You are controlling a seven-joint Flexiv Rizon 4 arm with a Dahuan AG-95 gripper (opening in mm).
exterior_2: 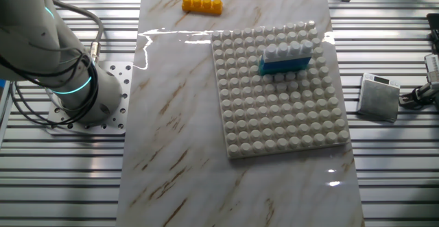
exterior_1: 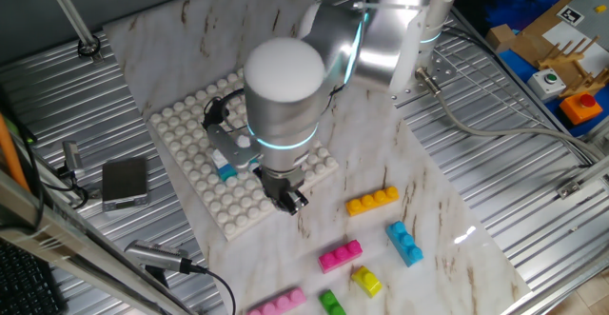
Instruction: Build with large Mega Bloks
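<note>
The desk [exterior_2: 171, 131] has a marble-look top sitting on ribbed metal. The robot arm [exterior_1: 285, 87] is the biggest thing on it, bent over the white baseplate [exterior_2: 274, 110] and hiding a good chunk of it in one fixed view. The baseplate lies flat, with a white brick [exterior_2: 289, 51] stacked on a blue brick [exterior_2: 282, 65] near its far edge. The pincer [exterior_1: 290, 199] hangs just over the plate's edge, dark fingers pointing down; I honestly can't tell how wide it's set or if anything's in it, too small and shadowed. Off the plate, loose on the desk: an orange brick [exterior_1: 372, 201], a light blue brick [exterior_1: 404, 243], a magenta brick [exterior_1: 341, 255], a pink brick [exterior_1: 278, 303], a yellow brick [exterior_1: 366, 280] and a green brick [exterior_1: 331, 303] close together.
</note>
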